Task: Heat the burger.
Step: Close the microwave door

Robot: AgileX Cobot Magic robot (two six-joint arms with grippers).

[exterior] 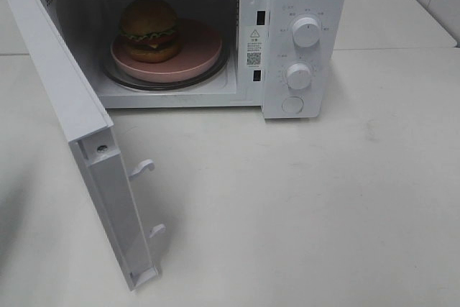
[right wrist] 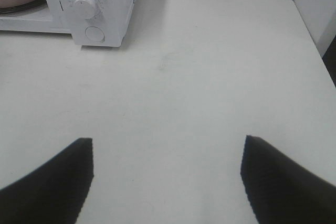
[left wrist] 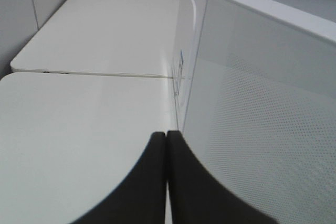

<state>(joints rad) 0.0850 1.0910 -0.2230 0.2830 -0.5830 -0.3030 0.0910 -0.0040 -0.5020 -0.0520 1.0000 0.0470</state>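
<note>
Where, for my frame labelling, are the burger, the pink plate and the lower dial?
burger (exterior: 149,31), exterior high view, its middle at the lettuce.
pink plate (exterior: 201,48), exterior high view, bare part right of the burger.
lower dial (exterior: 299,75), exterior high view, knob centre.

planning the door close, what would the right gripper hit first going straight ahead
Nothing stands in that line as far as shown: the right gripper points across the table, probably its first contact if angled down. The microwave sits off to one side.
</note>
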